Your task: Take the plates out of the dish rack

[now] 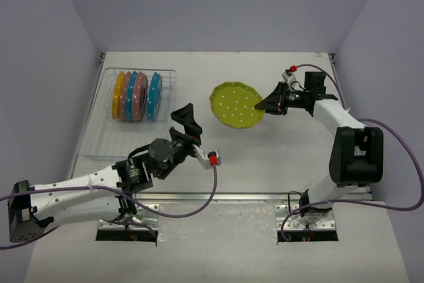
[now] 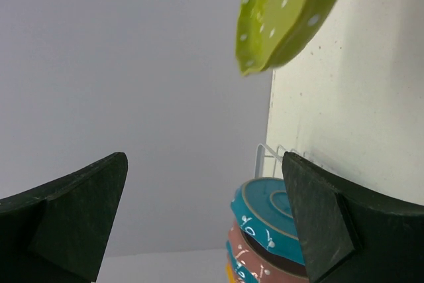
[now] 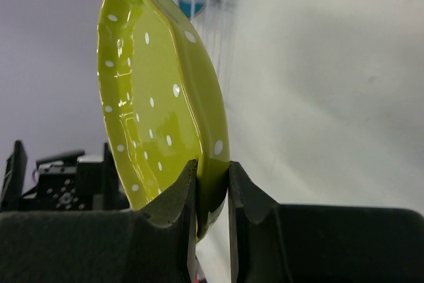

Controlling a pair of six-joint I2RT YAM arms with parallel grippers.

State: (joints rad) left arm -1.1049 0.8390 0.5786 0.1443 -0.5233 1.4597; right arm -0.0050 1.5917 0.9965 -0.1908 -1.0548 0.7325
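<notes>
The yellow-green round plate with scalloped edge and white dots (image 1: 237, 105) is out of the rack, over the middle of the pale tabletop (image 1: 278, 177), a little toward 1 o'clock. The jaws of the right gripper (image 3: 212, 178) are closed on its rim at the 3 o'clock side and pinch only a narrow strip of the edge. The plate does not yet rest on the tabletop; it is held up in the air.

The step in hand, as I judge it, is to lay this plate down. To do it well, the plate should go down level and slowly until its bottom sits fully, and only then should the jaws part. With so small a bite, a quick move could let the glossy rim slip. The spot should be well apart from the rack, so that other plates have room.

The silvery wire dish rack (image 1: 99, 134) is at 10 o'clock, with five more dotted plates (image 1: 138, 95) standing on edge at its far end. The left gripper (image 1: 187, 121) is near the rack's 4 o'clock corner. Its jaws are wide apart and hold nothing.
</notes>
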